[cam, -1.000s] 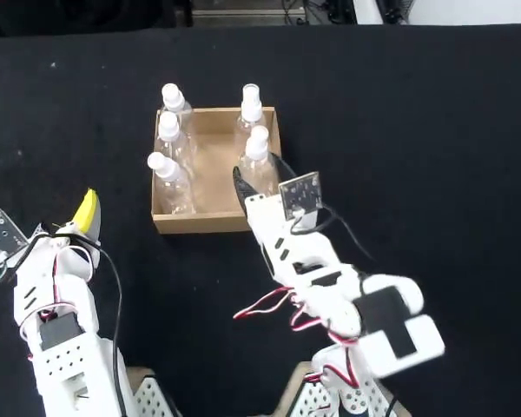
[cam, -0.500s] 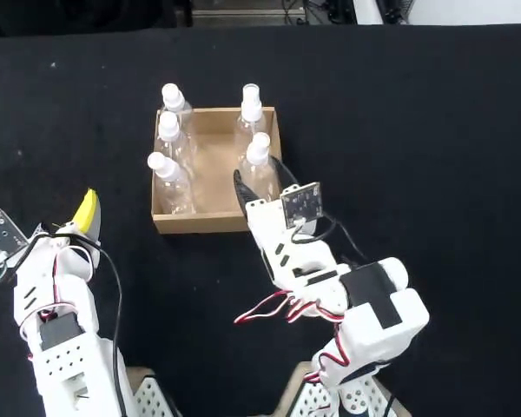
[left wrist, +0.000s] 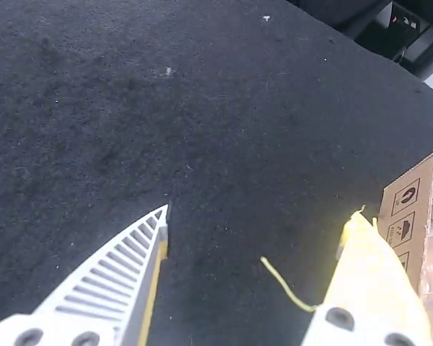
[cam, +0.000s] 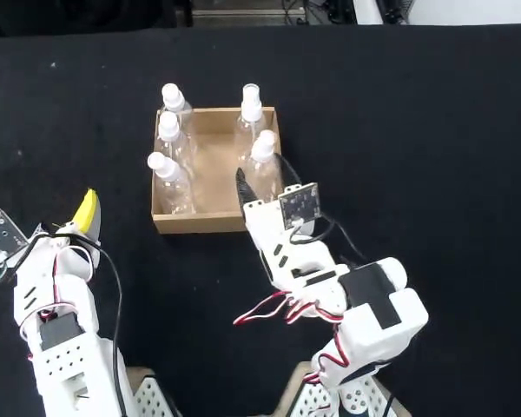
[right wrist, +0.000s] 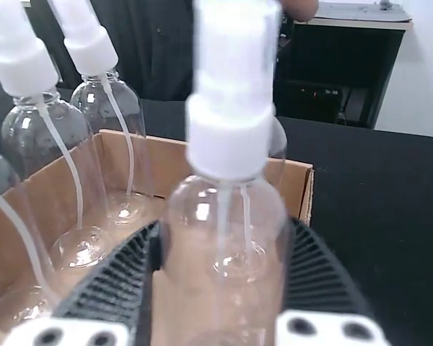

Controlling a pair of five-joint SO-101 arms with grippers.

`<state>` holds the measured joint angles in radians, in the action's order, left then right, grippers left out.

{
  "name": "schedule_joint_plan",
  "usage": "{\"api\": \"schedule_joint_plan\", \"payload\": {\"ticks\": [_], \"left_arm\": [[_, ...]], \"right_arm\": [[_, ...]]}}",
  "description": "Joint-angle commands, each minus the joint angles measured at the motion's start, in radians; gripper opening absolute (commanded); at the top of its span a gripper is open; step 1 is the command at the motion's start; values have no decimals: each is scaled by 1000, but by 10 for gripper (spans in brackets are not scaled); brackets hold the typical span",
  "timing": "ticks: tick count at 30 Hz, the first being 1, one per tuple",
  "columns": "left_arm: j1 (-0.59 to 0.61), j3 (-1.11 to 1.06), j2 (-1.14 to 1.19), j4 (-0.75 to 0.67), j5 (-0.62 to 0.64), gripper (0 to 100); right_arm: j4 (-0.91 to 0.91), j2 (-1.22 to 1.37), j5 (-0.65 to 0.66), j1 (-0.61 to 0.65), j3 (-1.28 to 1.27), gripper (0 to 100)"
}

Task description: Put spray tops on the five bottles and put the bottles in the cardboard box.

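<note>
- Left gripper (left wrist: 260,213): nearest, low over the black table cloth (cam: 417,130). Jaws spread wide, nothing between them. It sits well short of the cardboard box (cam: 200,221) and off toward its left front corner.
- Right gripper (cam: 263,178): reaches over the box's front wall at the right side. Black jaws are opening around the clear bottle (right wrist: 224,202), one on each flank. Its white spray top (right wrist: 231,122) is on and the bottle is upright.
- This bottle is inside the box, against the right wall and just in front of the far-right bottle (cam: 250,109).
- Row of three capped bottles (cam: 169,139) stands along the left wall. That makes five capped, all within the box.

Step in hand, as I judge it: let go.
- Make sure the base bears on the floor first.
- Open the jaws only a little, since the wall and the neighbouring bottle are close.
- Withdraw upward and back so the spray top isn't knocked.

Hard to make out:
- The held bottle's base is hidden, so I cannot tell whether it is seated or hanging.
- Whether any top is screwed fully home is unclear.
- The left wrist view cuts the box off at one corner.
</note>
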<state>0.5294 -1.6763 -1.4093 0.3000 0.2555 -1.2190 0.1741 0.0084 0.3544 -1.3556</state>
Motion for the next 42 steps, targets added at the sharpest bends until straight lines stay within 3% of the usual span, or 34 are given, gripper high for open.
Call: {"api": "schedule_joint_plan", "payload": {"ticks": [1,19,42], "left_arm": [[-1,-13,-17,-28,3,349],[-1,-13,-17,-28,2,349],[1,-16,-17,-28,2,349]], "right_arm": [[-29,-5,3,21,44,181],[-110,-5,3,21,-2,184],[-75,4,3,48,-2,185]]}}
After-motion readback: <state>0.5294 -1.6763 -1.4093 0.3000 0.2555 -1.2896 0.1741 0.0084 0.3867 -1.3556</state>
